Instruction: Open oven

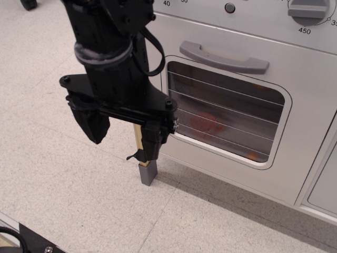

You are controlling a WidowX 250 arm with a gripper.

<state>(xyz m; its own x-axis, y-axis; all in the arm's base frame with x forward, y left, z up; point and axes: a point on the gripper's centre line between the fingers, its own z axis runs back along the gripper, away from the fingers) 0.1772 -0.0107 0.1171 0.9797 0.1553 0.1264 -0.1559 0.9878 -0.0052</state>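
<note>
The white toy oven (295, 158) fills the right half of the view. Its door looks shut. The grey bar handle (224, 57) runs along the top of the door, above the rounded window (226, 113) with thin horizontal lines. The grey dial panel (263, 16) sits above, with a dial (308, 10) and a dark button (229, 7). My black gripper (122, 158) hangs just left of the door's left edge, below and left of the handle. It is open and empty. Both fingers are black, and behind the right finger (148, 171) is a wooden strip with a grey tip.
A plain white panelled cabinet door (324, 184) adjoins the oven at the lower right. Reddish-orange shapes (208, 124) show dimly behind the window. The speckled light floor (63, 184) spreads to the left and front. A black object (31, 240) lies at the bottom left corner.
</note>
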